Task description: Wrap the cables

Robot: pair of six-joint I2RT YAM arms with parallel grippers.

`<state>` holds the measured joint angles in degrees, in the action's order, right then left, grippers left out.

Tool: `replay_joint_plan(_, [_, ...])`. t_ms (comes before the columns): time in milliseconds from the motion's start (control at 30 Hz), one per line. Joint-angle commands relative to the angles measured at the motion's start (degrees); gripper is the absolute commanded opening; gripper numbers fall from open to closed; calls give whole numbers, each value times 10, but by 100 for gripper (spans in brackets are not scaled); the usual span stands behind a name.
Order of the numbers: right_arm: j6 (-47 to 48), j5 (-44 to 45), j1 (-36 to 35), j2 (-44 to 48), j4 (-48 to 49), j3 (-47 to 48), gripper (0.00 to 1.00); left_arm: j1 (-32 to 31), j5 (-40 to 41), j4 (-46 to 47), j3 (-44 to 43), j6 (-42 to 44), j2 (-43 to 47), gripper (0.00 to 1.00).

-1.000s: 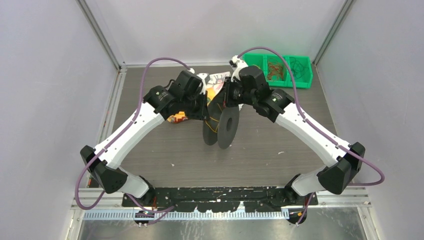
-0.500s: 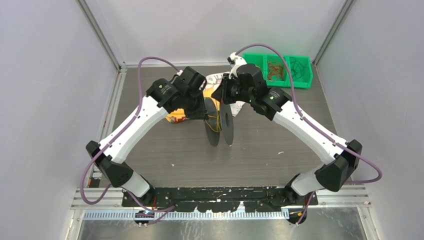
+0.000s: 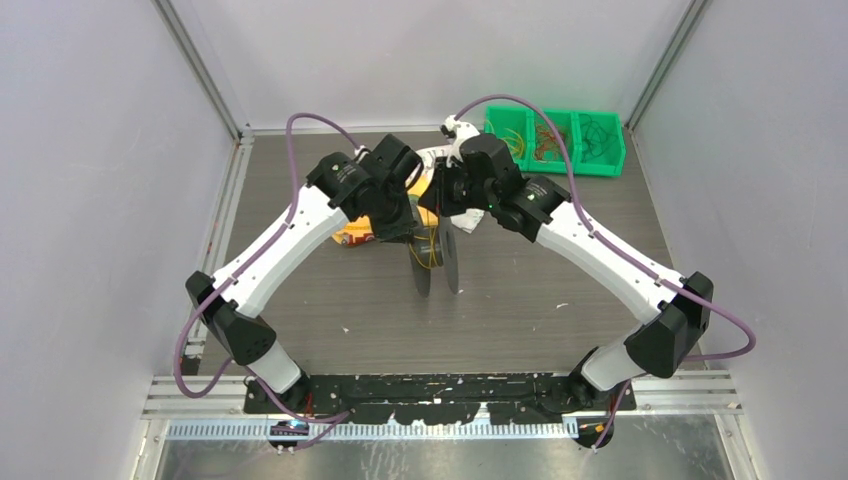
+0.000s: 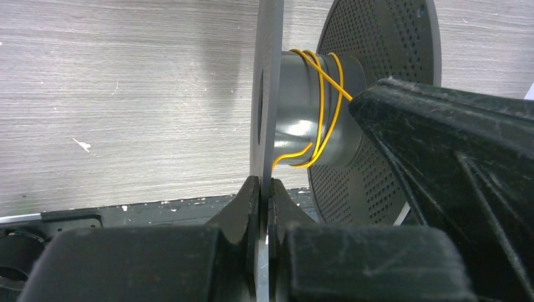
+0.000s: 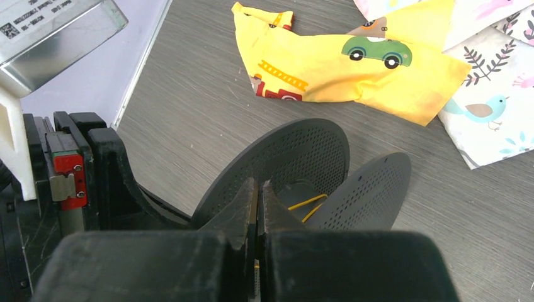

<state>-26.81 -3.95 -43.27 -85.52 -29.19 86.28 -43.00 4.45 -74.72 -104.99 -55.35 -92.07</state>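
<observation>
A black spool (image 3: 436, 264) with two perforated flanges is held up in the air over the table's middle. My left gripper (image 4: 264, 184) is shut on the rim of the near flange (image 4: 267, 75); in the top view it sits just left of the spool (image 3: 405, 232). A thin yellow cable (image 4: 322, 94) runs a few turns round the grey hub. One strand leads off to my right gripper (image 5: 259, 185), which is shut with a bit of yellow cable between its fingers. That gripper hovers just above the spool (image 5: 286, 157), behind it in the top view (image 3: 452, 205).
A yellow cloth with cars (image 5: 352, 63) and a white bird-print cloth (image 5: 491, 113) lie behind the spool. Green bins (image 3: 555, 140) with more wire coils stand at the back right. Side walls close in the table left and right.
The left gripper has turned. The spool has rotated, so its flanges now look nearly edge-on from above. The right gripper has barely moved, still over the spool.
</observation>
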Motion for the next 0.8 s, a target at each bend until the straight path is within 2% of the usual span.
replay_joint_plan(0, [-1,-36,-24,17,-32,23,0,13,95,75,-15,-38,7,1])
replay_joint_plan(267, [-19,-51,-29,53,39,-22,1,2,130,115,18,-10,15,1])
replay_joint_plan(567, [-43,-45,-35,55,31,-28,1,1,144,120,28,-27,15,1])
replay_joint_plan(767, [-52,-10,-36,54,14,-38,1,2,149,83,-3,-69,2,1])
